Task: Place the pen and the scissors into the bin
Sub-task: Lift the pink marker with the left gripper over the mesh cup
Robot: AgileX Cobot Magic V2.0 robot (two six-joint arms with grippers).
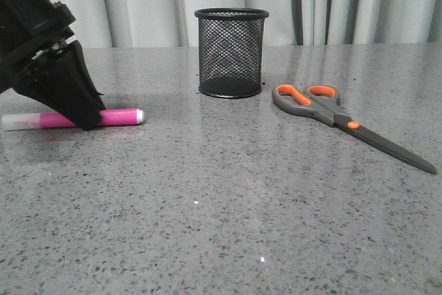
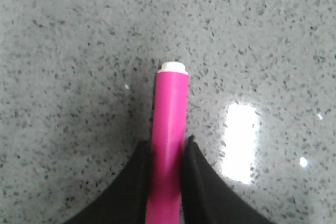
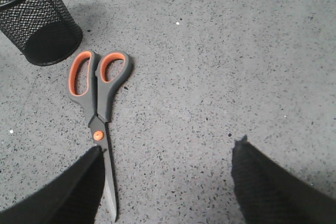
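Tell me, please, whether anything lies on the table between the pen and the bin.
Nothing visible does. The left gripper is closed around the pen, and in the front view only bare table lies between it and the bin. The scissors lie on the bin's far side.

Looks like a lab or test bench dressed as an office desk, can't tell for sure. Evidence: grey speckled stone-look tabletop (image 1: 221,226), glossy, with light glare; pale grey pleated curtain (image 1: 331,5) hung right behind the far edge as a plain backdrop. Props are desk stationery only: black wire-mesh cylindrical pen cup (image 1: 231,52) near the far edge, dark grey scissors with orange-lined loops (image 1: 331,112) toward the right edge, bright pink marker-like pen (image 1: 121,116) toward the left edge.
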